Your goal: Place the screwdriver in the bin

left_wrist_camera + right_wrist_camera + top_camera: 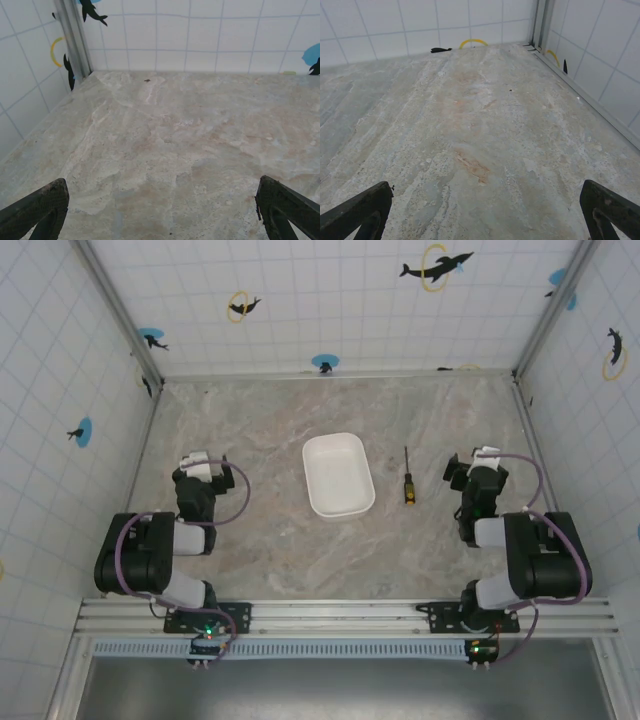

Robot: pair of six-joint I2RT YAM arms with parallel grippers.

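Note:
The white bin lies empty in the middle of the stone table. Just right of it lies the screwdriver, flat on the table, thin shaft pointing away and yellow-black handle toward me. My right gripper rests right of the screwdriver, a short gap apart. In the right wrist view this gripper stands open, its two dark fingertips wide apart over bare stone. My left gripper sits well left of the bin. The left wrist view has it open too, nothing between its fingertips.
Tiled walls with dolphin stickers enclose the table on three sides, with metal posts in the back corners. Bare stone surface stretches behind the bin and in front of both grippers.

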